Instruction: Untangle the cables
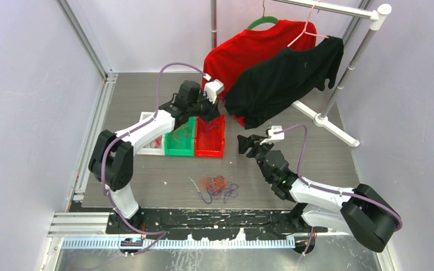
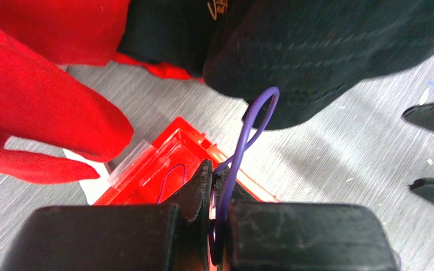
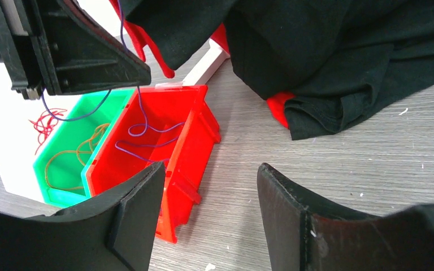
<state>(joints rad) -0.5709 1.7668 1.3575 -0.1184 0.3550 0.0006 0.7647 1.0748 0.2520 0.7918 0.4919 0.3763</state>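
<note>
no legible text, small gold print (image 2: pixel 217 8) on black shirt (image 2: pixel 328 51), unreadable

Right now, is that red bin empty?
Not empty: thin purple wires lie looped on the floor of the red bin, seen from the right wrist.

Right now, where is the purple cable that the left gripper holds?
The purple cable is pinched in the shut left gripper above the red bin, far centre in the top view, trailing into it beside the green bin.

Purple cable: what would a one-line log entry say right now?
left gripper: shut on thin purple cable | over red plastic bin | right gripper: open, empty
</note>
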